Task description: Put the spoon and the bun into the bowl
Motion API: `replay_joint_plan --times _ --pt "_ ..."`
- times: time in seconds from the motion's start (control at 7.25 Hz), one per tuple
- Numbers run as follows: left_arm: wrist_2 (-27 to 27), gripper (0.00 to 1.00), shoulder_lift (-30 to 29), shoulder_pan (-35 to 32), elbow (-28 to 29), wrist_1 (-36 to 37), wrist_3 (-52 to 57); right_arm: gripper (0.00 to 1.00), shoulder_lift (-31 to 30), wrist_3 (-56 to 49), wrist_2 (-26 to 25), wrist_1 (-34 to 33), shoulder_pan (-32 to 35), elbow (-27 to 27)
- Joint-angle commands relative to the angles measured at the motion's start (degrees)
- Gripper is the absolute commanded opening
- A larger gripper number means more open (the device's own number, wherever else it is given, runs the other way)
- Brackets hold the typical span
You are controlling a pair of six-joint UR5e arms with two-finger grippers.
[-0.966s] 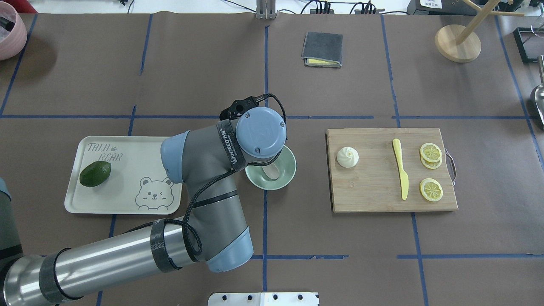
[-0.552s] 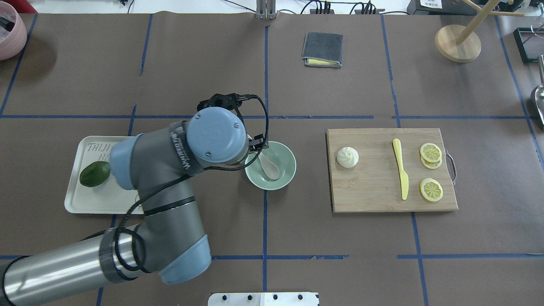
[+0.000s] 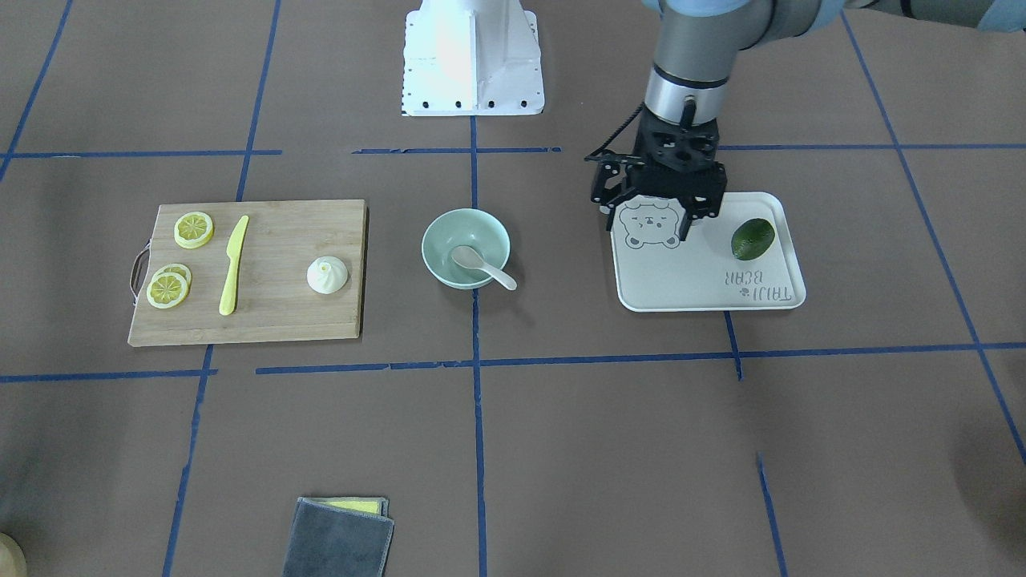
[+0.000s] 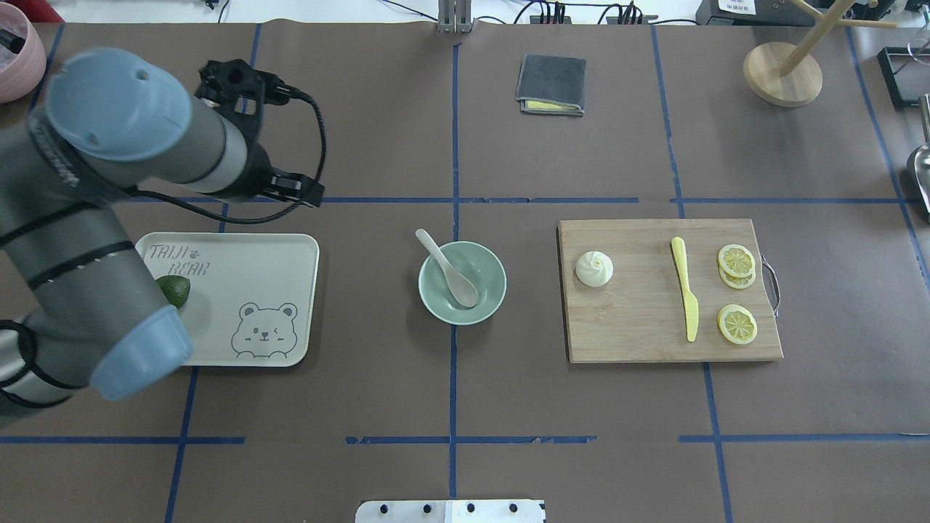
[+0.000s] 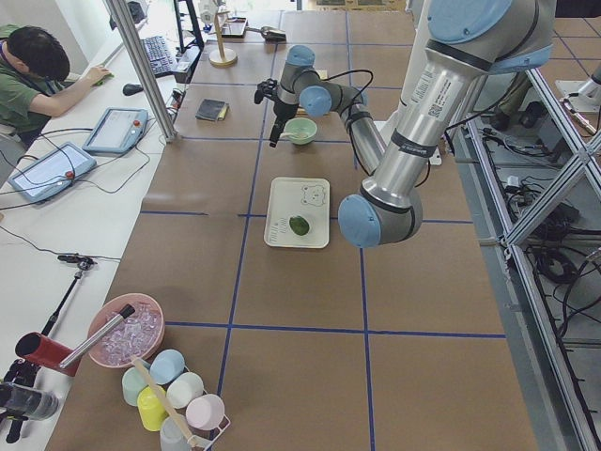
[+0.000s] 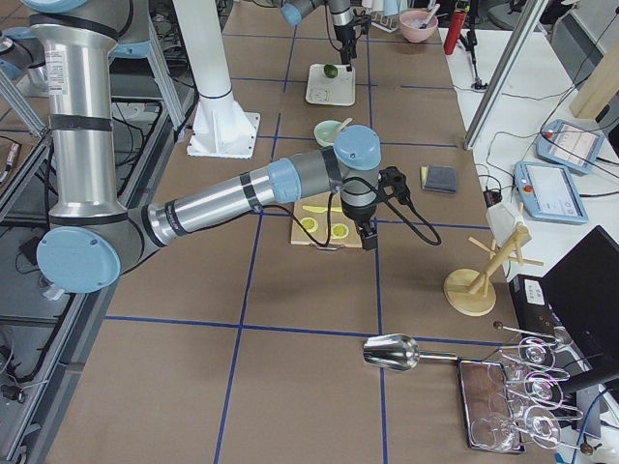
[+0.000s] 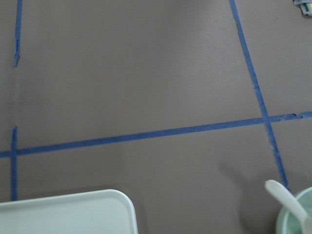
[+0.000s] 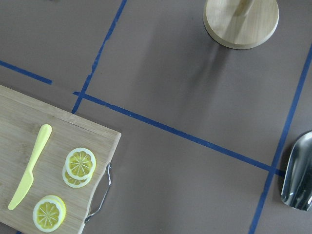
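The pale green bowl (image 4: 482, 298) stands at the table's middle. The cream spoon (image 4: 447, 267) lies in it, scoop down inside and handle out over the rim. Both show in the front view, bowl (image 3: 449, 232) and spoon (image 3: 482, 268). The white bun (image 4: 594, 269) sits on the wooden cutting board (image 4: 639, 327), apart from the bowl. My left gripper (image 3: 653, 227) hangs open and empty, high over the tray's corner. My right gripper (image 6: 368, 240) shows only in the exterior right view, above the board's handle end; it is open.
A cream tray (image 4: 290, 250) with a green avocado (image 4: 174, 289) lies left of the bowl. A yellow knife (image 4: 686, 290) and lemon slices (image 4: 737, 261) share the board. A grey cloth (image 4: 551, 83) and a wooden stand (image 4: 783, 73) are at the far side.
My left arm has drawn away from the bowl, to the left and upward, and now hangs over the tray. The spoon stays in the bowl.
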Motion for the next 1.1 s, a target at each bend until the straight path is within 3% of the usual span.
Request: replay_joint_plan --times 0.0,0.28,0.55,0.97 --pt "-7.55 1.00 8.08 -13.12 -0.99 -0.36 24.12 1.00 1.30 3.00 -0.33 4.40 -4.62 1.30" --pt "-15.72 1.00 14.94 -29.62 1.89 -0.10 47.60 1.00 1.82 14.66 -1.11 10.20 -10.22 1.39" --pt "-30.80 1.00 23.27 -42.05 10.49 -0.18 48.84 1.00 6.28 21.80 -8.20 10.76 -17.51 1.48" --pt "-31.75 1.00 31.20 -46.67 12.81 0.43 49.02 1.00 13.84 38.30 -12.86 10.23 -28.14 1.48"
